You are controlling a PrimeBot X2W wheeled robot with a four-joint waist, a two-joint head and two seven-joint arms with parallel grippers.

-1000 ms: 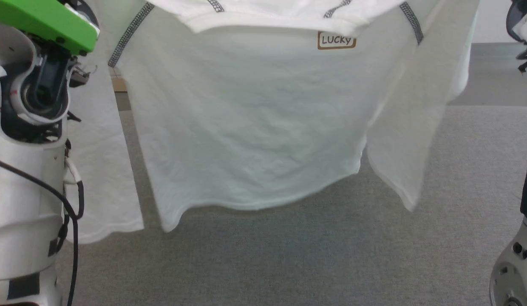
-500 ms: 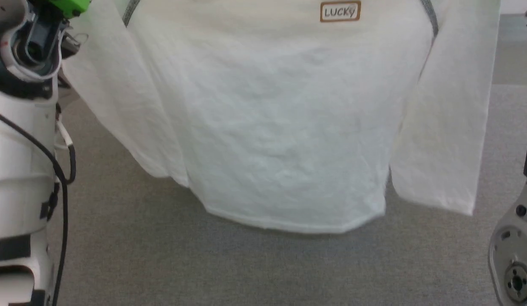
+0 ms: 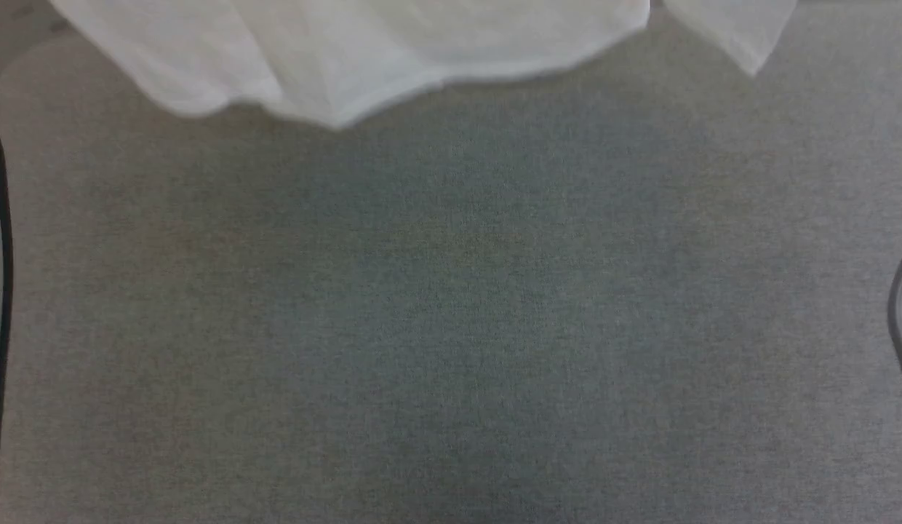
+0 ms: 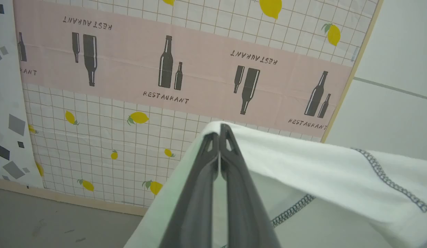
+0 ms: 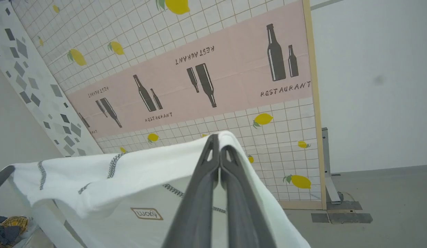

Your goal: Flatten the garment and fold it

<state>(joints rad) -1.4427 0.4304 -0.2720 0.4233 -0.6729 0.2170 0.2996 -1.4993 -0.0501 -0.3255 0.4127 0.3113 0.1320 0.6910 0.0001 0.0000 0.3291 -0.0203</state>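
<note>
Hanging from both grippers, the shirt (image 3: pixel 385 51) shows only its lower hem and a sleeve end along the top of the head view (picture blurred), over grey carpet (image 3: pixel 451 327). I cannot tell whether the hem touches the carpet.

In its wrist view the left gripper (image 4: pixel 220 129) has its fingers pressed together, pinching a fold of white fabric at the tips. Cloth (image 4: pixel 303 162) drapes down both sides of the fingers. Dark zigzag stitching (image 4: pixel 389 179) runs along a seam to the right.

The right gripper (image 5: pixel 218 141) is the same, clamped tight on a shirt edge at the tips. From there the fabric (image 5: pixel 113 172) stretches away to that view's left and sags. A small brown-framed LUCKY label (image 5: pixel 146 213) sits on the cloth below.

Behind both grippers stands a panel (image 4: pixel 165 69) printed with lemons, bottles and the word RESTAURANT.
</note>
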